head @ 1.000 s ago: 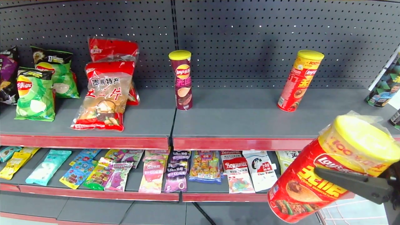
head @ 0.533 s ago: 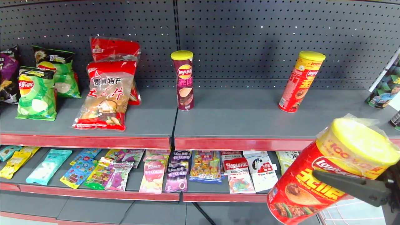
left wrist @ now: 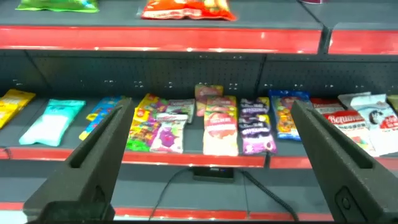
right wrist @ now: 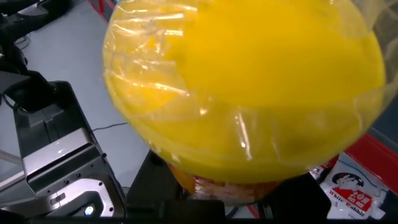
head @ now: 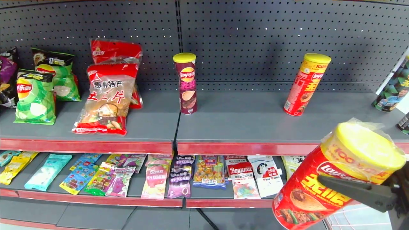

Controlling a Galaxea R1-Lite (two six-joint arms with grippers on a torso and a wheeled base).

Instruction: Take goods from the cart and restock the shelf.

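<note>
GRIP: right tool (head: 332, 188) clamped on red cylindrical chip can with yellow lid (head: 306, 198), lower right | left tool (left wrist: 208, 112) spread, empty | NEXT: stand upright beside matching red can (head: 306, 84) on grey upper shelf (head: 243, 127); release once seated.

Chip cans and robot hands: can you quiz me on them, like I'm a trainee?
1. True or false: the right gripper holds a red chip can with a yellow lid.
2. Which can stands by the middle seam of the upper shelf? A. purple can B. blue can C. green can
3. Fill in: the left gripper has its fingers ___, with nothing between them.
Key: 1 true; 2 A; 3 open.
</note>
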